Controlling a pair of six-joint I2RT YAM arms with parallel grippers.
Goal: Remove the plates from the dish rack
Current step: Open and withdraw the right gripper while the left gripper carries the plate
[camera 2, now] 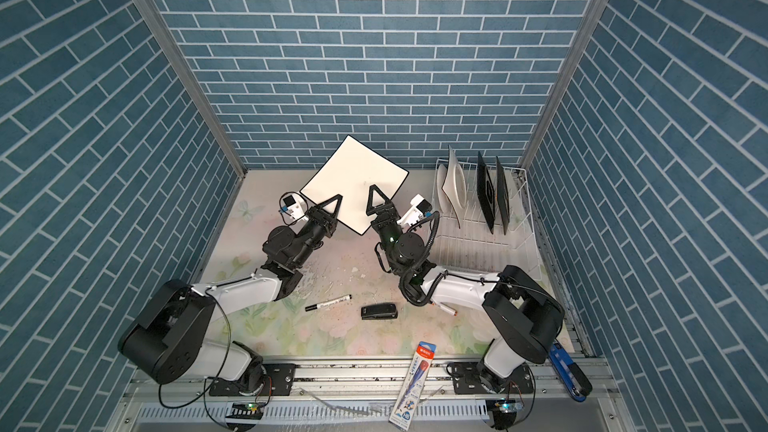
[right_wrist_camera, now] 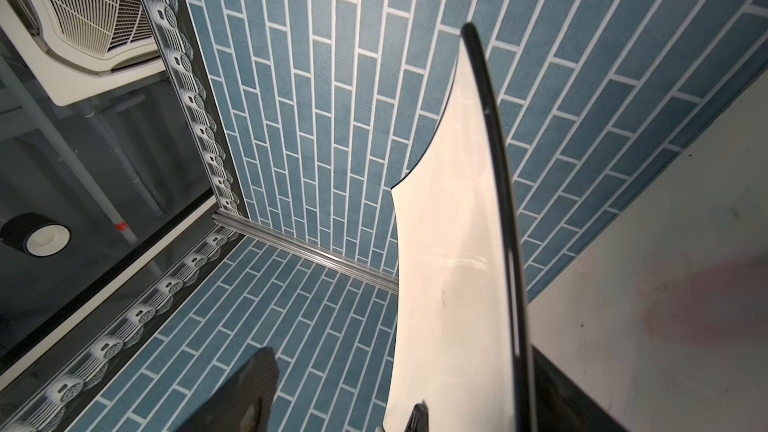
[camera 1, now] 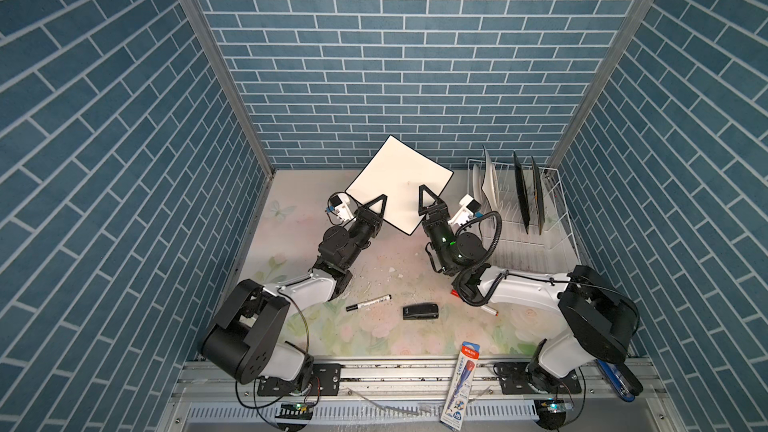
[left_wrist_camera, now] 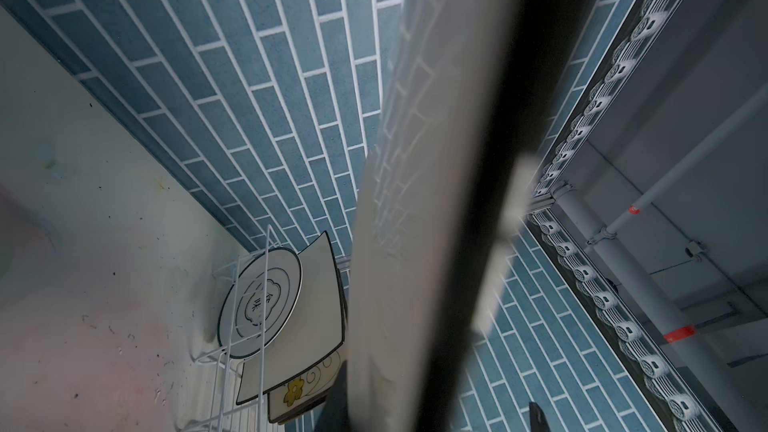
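While the square white plate (camera 1: 399, 178) hangs in the air above the back of the bench (camera 1: 299, 209), tilted, with one corner toward the tiled back wall, the two arms meet at its near edges. The left tool (camera 1: 376, 207) appears clamped on the plate's near left edge. The right tool (camera 1: 428, 199) sits at the near right edge with its jaws apart, one finger well clear of the plate in the right wrist view. The left arm seems to carry the plate alone.

To do this step well, the right arm should back straight away from the rim without brushing it. The left arm should then lower the plate flat onto bare bench on its own side.

The dish rack (camera 1: 557, 218) stands at the back right. It holds a round white plate (left_wrist_camera: 259, 301), a square white plate with a yellow flower (left_wrist_camera: 299, 388) and two black plates (camera 1: 521, 193), all on edge.

A marker (camera 1: 368, 302), a black stapler (camera 1: 420, 311) and a red-tipped pen (camera 1: 490, 311) lie on the near bench. A pencil packet (camera 1: 461, 384) lies over the front rail. The near middle of the bench is therefore a poor place to set the plate down.
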